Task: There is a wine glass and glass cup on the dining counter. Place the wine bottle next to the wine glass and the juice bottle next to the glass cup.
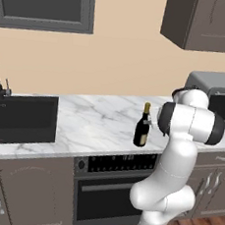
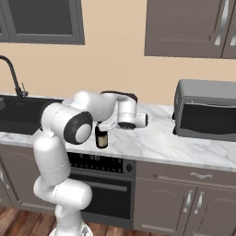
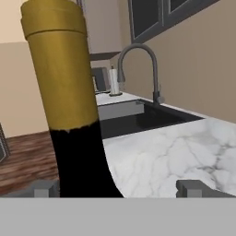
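The wine bottle [image 1: 142, 127], dark glass with a gold foil top, stands upright on the marble worktop [image 1: 98, 125] above the oven. My gripper [image 3: 118, 189] is open and level with the bottle's neck. The neck [image 3: 69, 106] rises between the two fingertips, close to the left fingertip [image 3: 45, 188] and well apart from the right one [image 3: 192, 188]. In the right base view the hand [image 2: 126, 114] reaches left and covers the bottle's top, leaving only its lower body [image 2: 102, 139] in sight. The juice bottle, wine glass, glass cup and dining counter are out of view.
A dark sink [image 1: 20, 116] with a curved tap [image 3: 138, 69] lies left of the bottle. A grey toaster oven [image 2: 205, 110] stands on the worktop to the right. Wall cabinets [image 2: 189, 27] hang above. A paper towel roll [image 3: 114, 82] stands beyond the sink.
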